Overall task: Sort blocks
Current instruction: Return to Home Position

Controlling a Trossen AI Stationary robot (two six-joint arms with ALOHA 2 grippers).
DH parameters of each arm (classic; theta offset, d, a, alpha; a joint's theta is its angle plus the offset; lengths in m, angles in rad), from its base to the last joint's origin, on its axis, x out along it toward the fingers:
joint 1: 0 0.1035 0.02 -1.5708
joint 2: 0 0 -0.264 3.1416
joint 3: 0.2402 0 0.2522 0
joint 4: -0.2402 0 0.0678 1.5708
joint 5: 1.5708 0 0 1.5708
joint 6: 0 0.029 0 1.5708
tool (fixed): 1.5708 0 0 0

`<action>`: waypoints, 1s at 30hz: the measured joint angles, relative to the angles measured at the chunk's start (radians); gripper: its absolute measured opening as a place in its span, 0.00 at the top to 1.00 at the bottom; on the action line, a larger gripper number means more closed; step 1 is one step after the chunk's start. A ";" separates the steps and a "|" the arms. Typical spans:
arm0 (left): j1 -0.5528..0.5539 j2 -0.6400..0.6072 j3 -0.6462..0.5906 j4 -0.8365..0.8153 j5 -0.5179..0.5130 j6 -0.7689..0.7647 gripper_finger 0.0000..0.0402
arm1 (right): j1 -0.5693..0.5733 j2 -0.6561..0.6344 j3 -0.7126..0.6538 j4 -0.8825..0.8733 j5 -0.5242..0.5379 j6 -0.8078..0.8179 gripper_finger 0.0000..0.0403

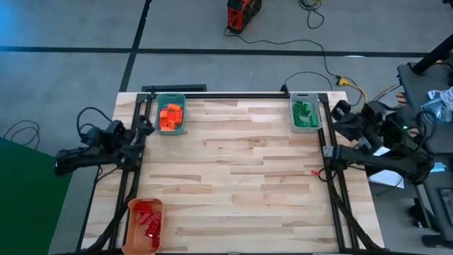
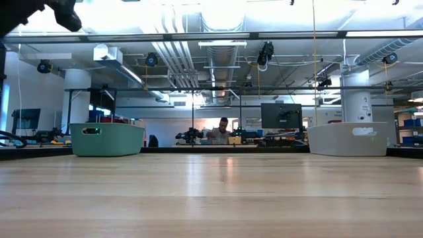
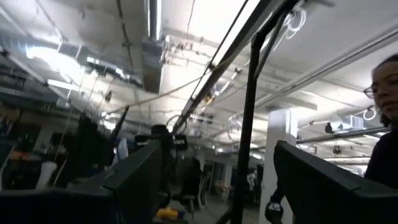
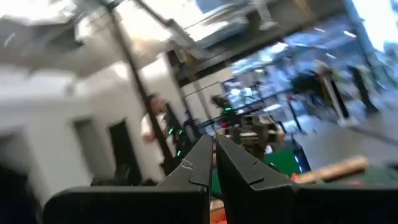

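Three bins stand on the counter [image 1: 241, 177], each with one colour. The orange blocks [image 1: 170, 117] are in the teal bin [image 1: 170, 97], the green blocks [image 1: 304, 113] in the grey bin [image 1: 303, 95], and the red blocks [image 1: 148, 219] in the orange bin [image 1: 130, 227]. The heaps are too bunched to count. At the counter's left edge the left gripper [image 3: 219, 155] is spread wide and empty. At the right edge the right gripper [image 4: 213, 146] is pinched nearly closed on nothing.

Table [image 1: 241, 177] middle bare, with free passage edge to edge. Obstacles sit at the corners only: teal bin [image 1: 170, 113] far left, grey bin [image 1: 306, 113] far right, orange bin [image 1: 145, 225] near left. Left gripper [image 1: 143, 127] and right gripper [image 1: 342, 113] sit at the side edges — off the board.
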 joint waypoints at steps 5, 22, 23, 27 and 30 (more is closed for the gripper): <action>0.000 0.002 -0.137 0.222 0.008 0.001 0.30 | 0.000 -0.023 -0.019 0.093 -0.076 -0.179 0.97; 0.000 0.001 -0.139 0.114 0.090 0.157 0.30 | 0.002 -0.020 -0.542 0.740 -0.058 -0.287 0.97; 0.000 0.001 -0.139 0.112 0.108 0.177 0.30 | 0.002 -0.017 -0.560 0.740 -0.057 -0.301 0.97; 0.000 0.002 -0.139 0.111 0.142 0.243 0.30 | 0.002 -0.016 -0.622 0.743 -0.047 -0.333 0.97; 0.000 0.002 -0.139 0.108 0.158 0.281 0.30 | 0.002 -0.024 -0.666 0.747 -0.050 -0.350 0.97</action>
